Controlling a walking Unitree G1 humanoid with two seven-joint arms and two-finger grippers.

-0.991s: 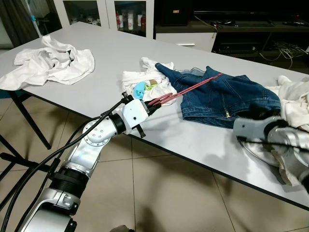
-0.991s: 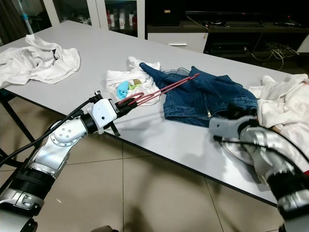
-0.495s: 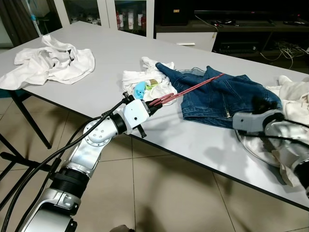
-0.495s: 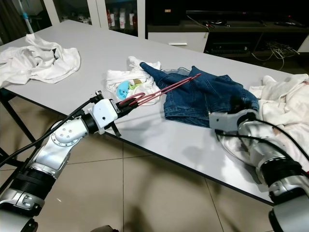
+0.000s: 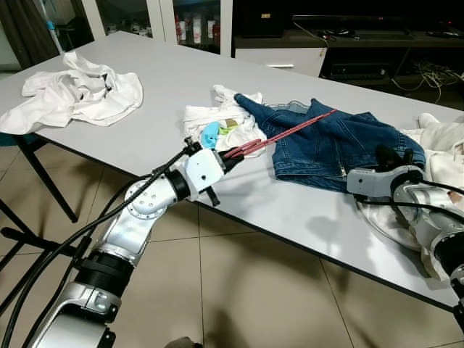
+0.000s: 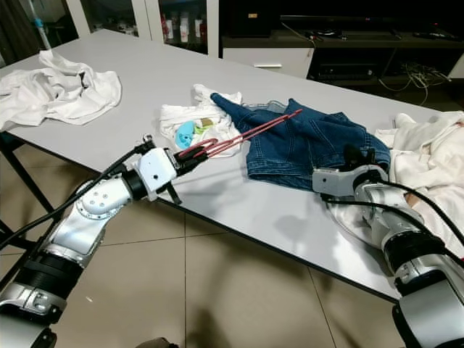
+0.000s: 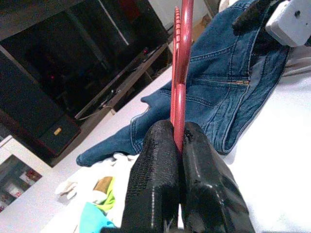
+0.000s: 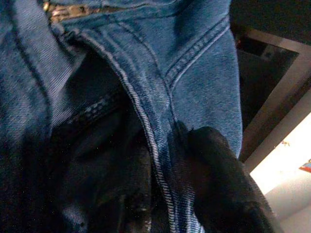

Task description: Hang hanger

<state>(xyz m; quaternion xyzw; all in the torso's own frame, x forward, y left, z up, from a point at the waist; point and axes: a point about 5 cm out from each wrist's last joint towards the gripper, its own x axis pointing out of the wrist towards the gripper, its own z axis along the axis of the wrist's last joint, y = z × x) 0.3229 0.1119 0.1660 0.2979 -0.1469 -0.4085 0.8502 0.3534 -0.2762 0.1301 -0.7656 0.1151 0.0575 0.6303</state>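
a long grey bench (image 5: 167, 80) stands on a tiled floor (image 5: 239, 290), with glass-fronted cabinets (image 5: 156, 18) and a dark low media unit (image 5: 362, 43) behind it, cables trailing beside the unit. on the far left end of the bench lies a crumpled white garment (image 5: 76, 94). near the middle sits a smaller heap of white cloth (image 5: 217, 119) with a light blue and yellow-green bit on it, and just beside that, partly over it, lies a pair of blue jeans (image 5: 341, 141) spread flat. at the right end another pile of white clothing (image 5: 442, 145) hangs over the bench edge.

the red hanger (image 5: 279, 134) is held out low above the bench, its long end reaching over the jeans and its near end in the left gripper (image 5: 226, 156), which is at the front edge of the bench beside the small white heap. in the left wrist view the two black fingers (image 7: 155, 189) are pressed tight together on the thin red bar of the hanger (image 7: 181, 73), with the jeans (image 7: 218, 97) beyond.

the right gripper (image 5: 395, 156) is at the right side of the jeans, between them and the white pile. in the right wrist view its black fingers (image 8: 214, 170) sit either side of a thick stitched denim seam (image 8: 160, 145), closed in on the fold with the cloth between them.

the silver left arm (image 5: 138, 217) stretches from the lower left up to the bench edge, black cables running along it; the right arm (image 5: 435, 232) comes in from the lower right over the white pile.
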